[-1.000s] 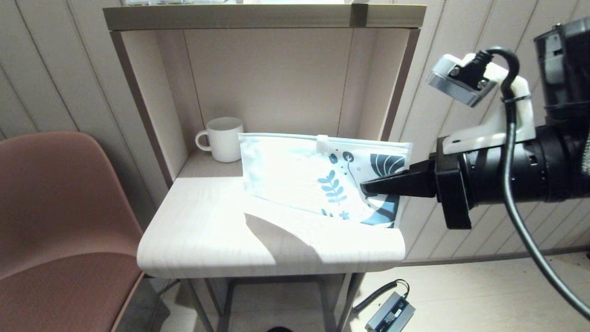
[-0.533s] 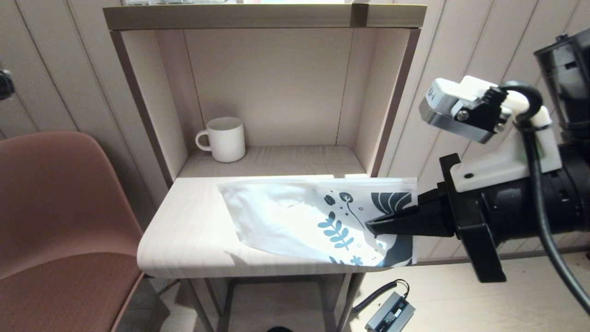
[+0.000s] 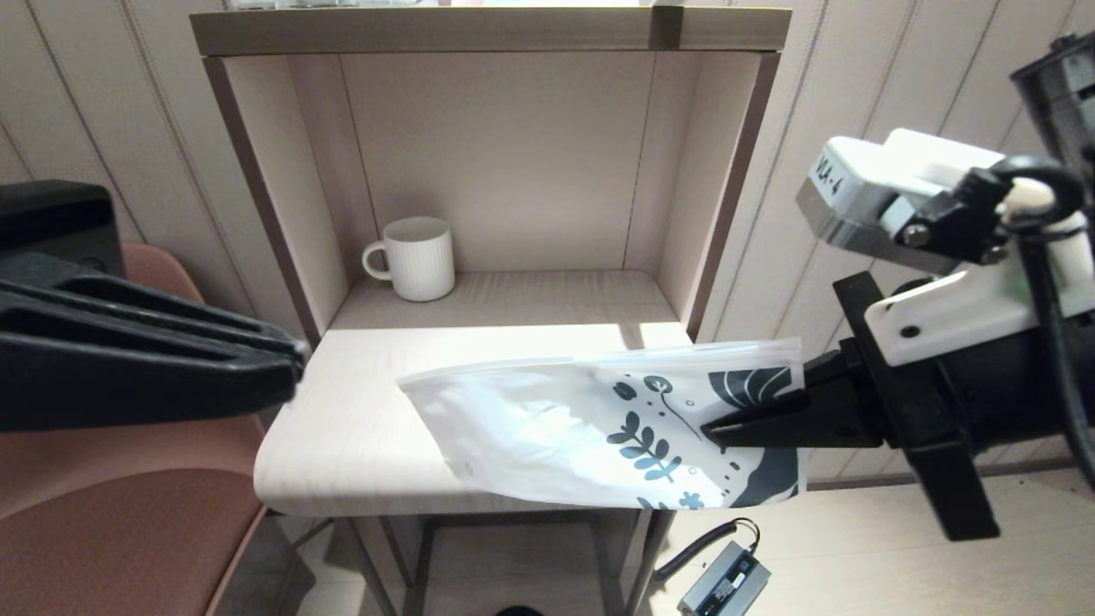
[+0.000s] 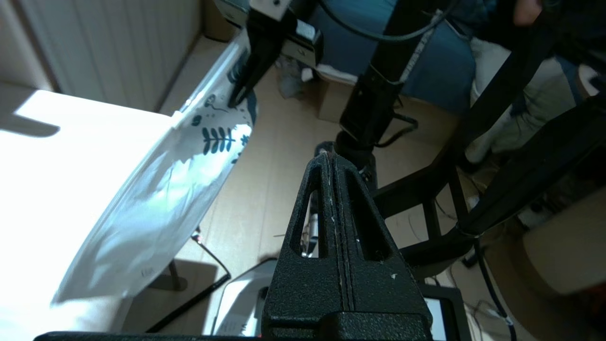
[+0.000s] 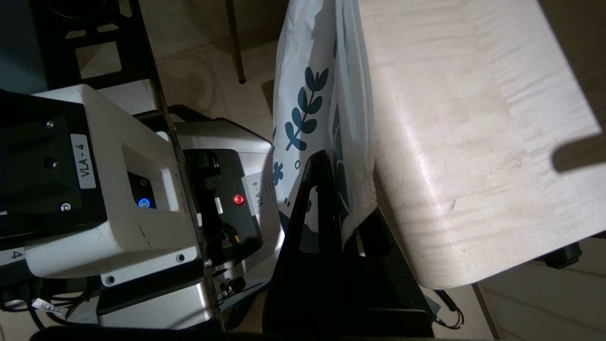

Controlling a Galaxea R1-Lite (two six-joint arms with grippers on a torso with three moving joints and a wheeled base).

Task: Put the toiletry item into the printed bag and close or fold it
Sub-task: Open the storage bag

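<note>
The printed bag (image 3: 547, 436) is a flat white pouch with a dark-blue leaf print at its right end. Its plain end hangs in the air at the table's front edge and its printed end sticks out past the table's right front corner. My right gripper (image 3: 710, 432) is shut on that printed end, which also shows in the right wrist view (image 5: 303, 109) with the bag's edge between the black fingers (image 5: 307, 199). My left gripper (image 3: 295, 364) reaches in from the left, shut and empty, just off the table's left edge. The toiletry item is out of view.
A white ribbed mug (image 3: 419, 257) stands at the back left of the shelf alcove (image 3: 513, 171). A brown chair (image 3: 128, 530) is close on the left. A grey power adapter with its cable (image 3: 723, 582) lies on the floor under the table's right side.
The bag went from standing upright near the alcove to being held in the air at the table's front right. My right gripper carried it down and rightward. My left gripper has come into view from the left.
</note>
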